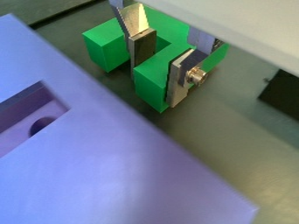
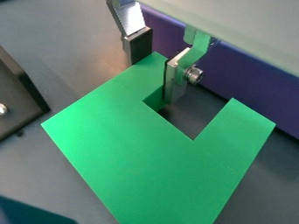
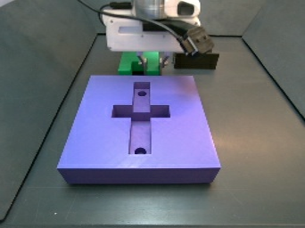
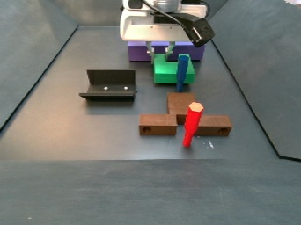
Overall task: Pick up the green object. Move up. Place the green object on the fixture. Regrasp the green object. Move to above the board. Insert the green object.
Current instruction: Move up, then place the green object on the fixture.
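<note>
Your tool (image 2: 162, 68) sits low at the green object (image 2: 158, 149), which rests on the floor just beside the purple board (image 3: 143, 126), at its far edge in a side view. In both wrist views its silver fingers (image 1: 184, 75) stand apart, one plate in the green object's square notch and one outside an arm, clamped on that arm, so record it as closed on the green object. The dark fixture (image 4: 108, 85) stands well apart, near the brown base with the red peg (image 4: 192, 123).
</note>
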Robot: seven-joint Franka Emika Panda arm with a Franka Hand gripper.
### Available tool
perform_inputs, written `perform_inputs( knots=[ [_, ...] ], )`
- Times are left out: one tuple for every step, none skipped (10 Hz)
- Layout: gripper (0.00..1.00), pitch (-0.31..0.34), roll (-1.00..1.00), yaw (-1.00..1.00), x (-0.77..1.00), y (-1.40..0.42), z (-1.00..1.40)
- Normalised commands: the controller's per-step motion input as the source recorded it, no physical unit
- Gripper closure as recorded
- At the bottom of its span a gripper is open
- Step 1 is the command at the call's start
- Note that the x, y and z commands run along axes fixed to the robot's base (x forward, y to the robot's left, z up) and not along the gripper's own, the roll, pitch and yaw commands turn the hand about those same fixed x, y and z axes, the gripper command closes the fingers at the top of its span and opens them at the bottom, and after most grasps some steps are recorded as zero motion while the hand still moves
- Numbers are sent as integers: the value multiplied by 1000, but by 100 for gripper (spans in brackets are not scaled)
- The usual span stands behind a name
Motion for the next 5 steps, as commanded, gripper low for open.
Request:
perform_inputs(
  knots=[
    [100, 66, -21, 32, -87, -117, 704],
    [100, 93, -36, 35, -100, -78, 510],
    [100, 62, -71, 15, -31, -26, 172],
    [100, 0, 0, 0, 0, -37, 0],
    [100, 0, 0, 0, 0, -143, 0]
  ],
)
